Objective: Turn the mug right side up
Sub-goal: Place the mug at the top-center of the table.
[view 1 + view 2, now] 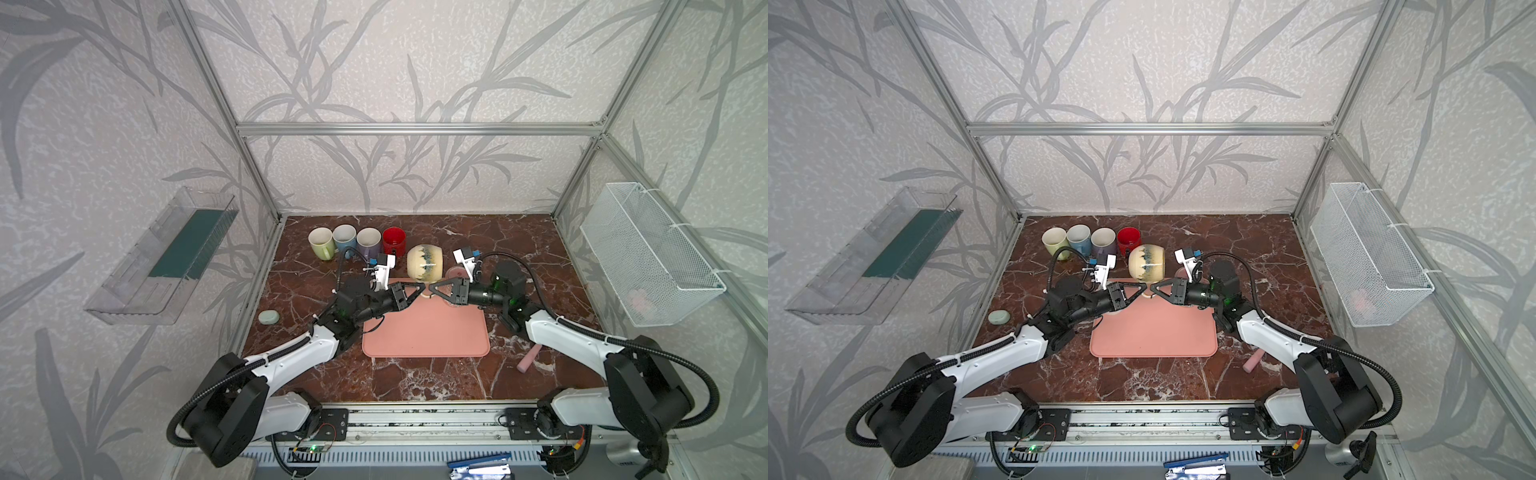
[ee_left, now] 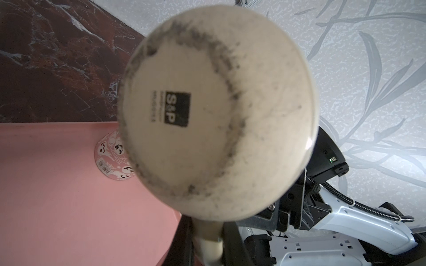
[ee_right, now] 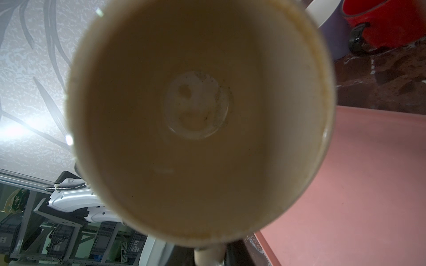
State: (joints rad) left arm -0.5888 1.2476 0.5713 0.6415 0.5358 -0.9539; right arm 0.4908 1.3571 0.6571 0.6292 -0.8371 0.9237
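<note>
The cream mug [image 1: 424, 261] lies on its side in the air over the far edge of the pink mat [image 1: 424, 332]. Its base [image 2: 184, 110] faces the left arm and its open mouth [image 3: 196, 103] faces the right arm. The left pincer [image 1: 421, 289] and the right pincer [image 1: 431, 289] meet tip to tip at the handle [image 2: 207, 244], both closed nearly all the way on that thin loop, with the whole body of the mug hanging out beyond them. The main risk is the mug's weight, which sits far from a narrow, smooth grip. If either pincer lets go, the mug is likely to swing about the handle in the one that remains and could slide out. It would then drop onto the mat's rim or the hard marble tabletop [image 1: 415, 382], where it could chip. With both arms clamped on the same handle, any mismatch in their motion would twist the handle between them, straining it or levering it free. A wide swing while the mouth is turned upward could also knock the red mug [image 1: 393, 240] standing just behind. Setting the mug down partly on the round patterned container [image 2: 110, 156] on the mat would leave it standing tilted.
</note>
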